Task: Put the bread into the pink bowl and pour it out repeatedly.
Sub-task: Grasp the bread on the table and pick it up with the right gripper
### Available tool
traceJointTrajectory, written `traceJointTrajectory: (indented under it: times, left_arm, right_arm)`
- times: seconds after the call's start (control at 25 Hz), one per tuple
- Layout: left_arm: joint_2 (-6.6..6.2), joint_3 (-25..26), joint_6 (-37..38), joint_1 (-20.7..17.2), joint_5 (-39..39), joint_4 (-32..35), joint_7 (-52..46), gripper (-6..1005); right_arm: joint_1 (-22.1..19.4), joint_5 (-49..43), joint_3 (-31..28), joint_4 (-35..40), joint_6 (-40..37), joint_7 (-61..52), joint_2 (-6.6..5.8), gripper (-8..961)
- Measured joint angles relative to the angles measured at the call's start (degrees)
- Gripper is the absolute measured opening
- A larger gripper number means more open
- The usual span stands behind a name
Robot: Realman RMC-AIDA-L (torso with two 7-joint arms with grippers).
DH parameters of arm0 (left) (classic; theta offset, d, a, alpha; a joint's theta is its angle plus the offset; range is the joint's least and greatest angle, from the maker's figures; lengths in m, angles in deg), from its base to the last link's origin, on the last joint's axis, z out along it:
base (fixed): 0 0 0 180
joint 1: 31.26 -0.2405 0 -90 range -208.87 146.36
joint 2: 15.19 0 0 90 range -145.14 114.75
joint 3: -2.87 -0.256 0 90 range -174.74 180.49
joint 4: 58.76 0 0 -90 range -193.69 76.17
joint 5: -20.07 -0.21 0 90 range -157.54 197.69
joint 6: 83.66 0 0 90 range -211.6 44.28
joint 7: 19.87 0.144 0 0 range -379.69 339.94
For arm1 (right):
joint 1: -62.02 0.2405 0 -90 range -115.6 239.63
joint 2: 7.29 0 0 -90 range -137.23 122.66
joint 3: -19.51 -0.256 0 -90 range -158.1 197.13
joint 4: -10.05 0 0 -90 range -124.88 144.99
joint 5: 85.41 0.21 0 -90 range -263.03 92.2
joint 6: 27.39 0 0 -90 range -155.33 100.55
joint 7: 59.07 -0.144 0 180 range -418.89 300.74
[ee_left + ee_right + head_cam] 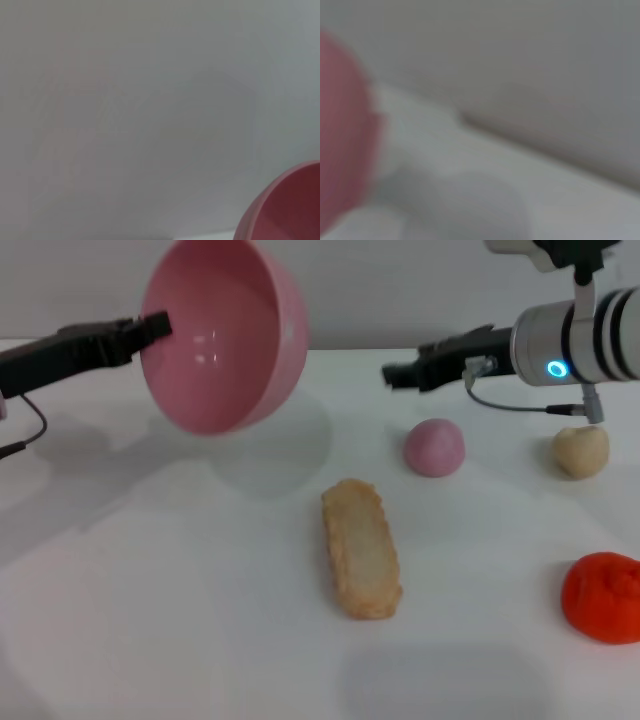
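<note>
One left claw (pixel 155 326) grips tipped pink bowl (pixel 225 335), bread (pixel 361 548) apparently below-right

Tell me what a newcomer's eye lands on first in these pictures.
First, the pink bowl, held in the air at its rim by the left gripper and tipped so that its empty inside faces the camera. Next, the bread, lying plain side up on the white table near the middle, below and right of the bowl. The right gripper hangs above the table's far right, holding nothing.
</note>
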Motion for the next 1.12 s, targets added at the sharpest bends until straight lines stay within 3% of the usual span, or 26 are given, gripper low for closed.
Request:
traceJointTrajectory:
  times: [0.08, 0.16, 0.28, 0.6, 0.84, 1.12]
  left_arm:
    - [-0.34, 0.03, -0.07, -0.01, -1.83, 0.17, -0.68, 46]
    - [-1.01, 0.05, 0.08, -0.02, -3.83, 0.37, -1.66, 46]
    - [-2.26, 0.07, 0.16, 0.01, -6.65, 0.5, -3.2, 46]
    - [-5.62, 0.26, -0.75, 0.17, -14.16, 1.99, -8.32, 46]
    - [-6.21, 0.12, 0.34, 0.16, -24.24, 5.29, -14.67, 46]
    - [-5.89, 0.1, 2.88, 0.45, -32.33, 7.83, -17.87, 46]
  right_arm:
    - [2.04, -0.75, -4.82, 0.61, -9.59, 2.16, 1.12, 565]
    - [4.12, -2.46, -7.57, 0.69, -17.53, 2.72, 1.46, 565]
    - [5.61, -5.14, -8.32, 0.76, -22.02, 2.12, 1.7, 566]
    - [6.31, -7.57, -7.15, 0.03, -25.73, 1.67, 2.4, 566]
    - [6.89, -7.6, -3.53, -0.43, -27.39, 1.65, 2.75, 566]
    - [8.17, -5.21, 1.6, -2.93, -26.09, 1.28, 3.1, 566]
